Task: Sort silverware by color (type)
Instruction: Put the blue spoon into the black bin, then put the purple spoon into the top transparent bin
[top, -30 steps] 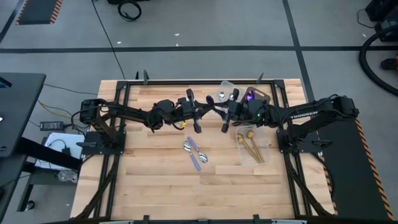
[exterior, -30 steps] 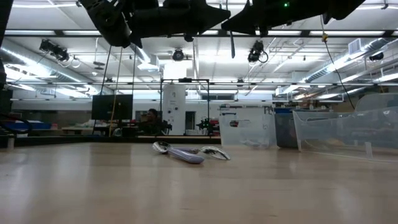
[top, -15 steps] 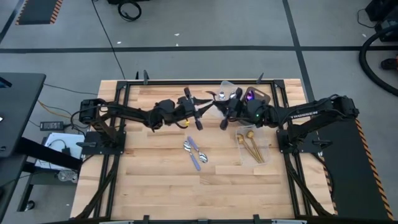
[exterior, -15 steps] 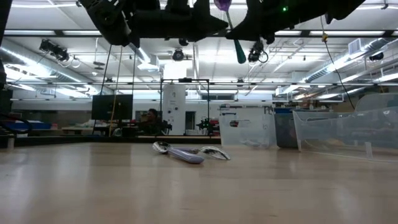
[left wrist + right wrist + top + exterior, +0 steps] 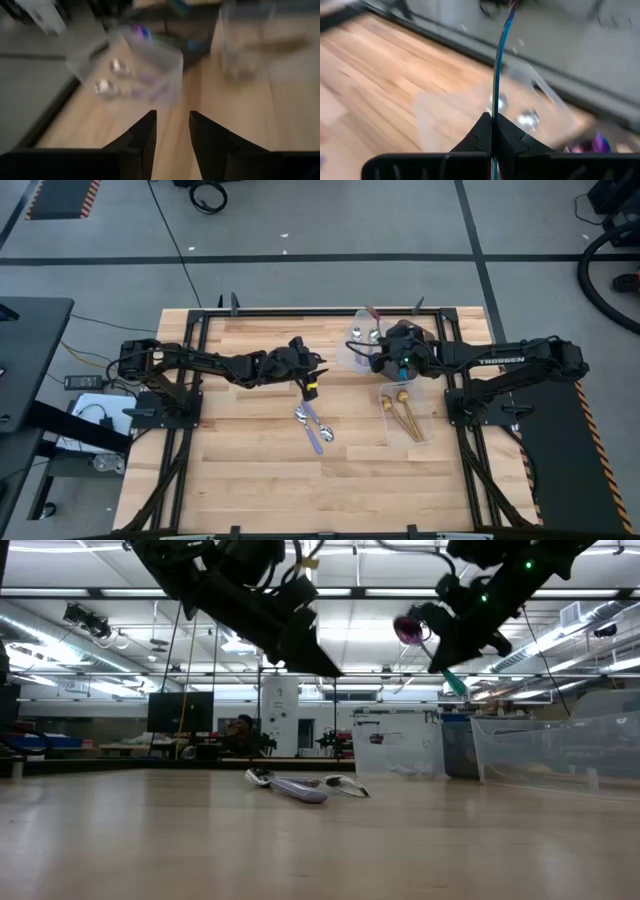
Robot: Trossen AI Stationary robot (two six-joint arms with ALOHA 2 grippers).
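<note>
Spoons are light, stiff and slick, so we grip mid-handle. Our right tool (image 5: 492, 131) is clamped on a purple spoon (image 5: 410, 630) above the containers (image 5: 365, 340); our left tool (image 5: 170, 131), slightly parted, holds nothing. Two spoons (image 5: 315, 425) lie mid-desk (image 5: 250, 480).

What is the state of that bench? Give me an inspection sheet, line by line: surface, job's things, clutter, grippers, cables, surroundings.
Surface: wooden table, bare across the near half.
Job's things: loose spoons at mid-table; gold spoons in a clear tub; silver spoons in a second clear tub at the far edge; one purple spoon with a teal handle held in the air.
Clutter: nothing seen.
Grippers: right gripper shut on the purple spoon's handle, beside the far tub; left gripper open and empty, above the loose spoons.
Cables: floor cables left of the table.
Surroundings: grey floor; workshop room with a person far back.
</note>
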